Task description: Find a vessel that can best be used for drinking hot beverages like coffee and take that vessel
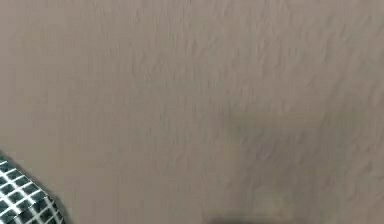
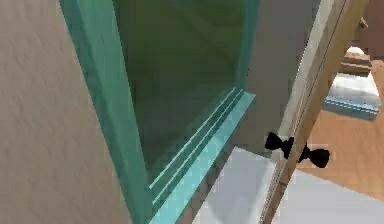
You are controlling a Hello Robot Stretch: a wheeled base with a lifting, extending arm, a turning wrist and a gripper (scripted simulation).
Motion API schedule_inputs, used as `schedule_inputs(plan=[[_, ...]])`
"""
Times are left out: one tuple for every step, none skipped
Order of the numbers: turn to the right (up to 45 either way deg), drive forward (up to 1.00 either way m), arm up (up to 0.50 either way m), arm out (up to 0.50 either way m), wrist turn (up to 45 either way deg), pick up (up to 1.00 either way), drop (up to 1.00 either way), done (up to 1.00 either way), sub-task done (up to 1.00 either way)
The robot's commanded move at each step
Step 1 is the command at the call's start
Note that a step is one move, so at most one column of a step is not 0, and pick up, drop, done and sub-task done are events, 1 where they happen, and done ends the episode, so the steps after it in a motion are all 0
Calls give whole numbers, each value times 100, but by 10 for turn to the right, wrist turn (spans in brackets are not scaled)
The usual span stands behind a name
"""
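Note:
A bare brownish wall stands close ahead in the forward view. At that view's bottom left corner sits a rounded black thing with a white grid pattern. In the arm side view a teal frame holds a dark greenish glass pane, close by.
A wooden door stands edge-on at the arm side view's right, with black bow-shaped handles. Past it lies another room with low pale-blue furniture. Pale floor runs between the teal frame and the door.

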Motion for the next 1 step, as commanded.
schedule_inputs(plan=[[-450, 0, 0, 0, 0, 0, 0, 0, 0]])
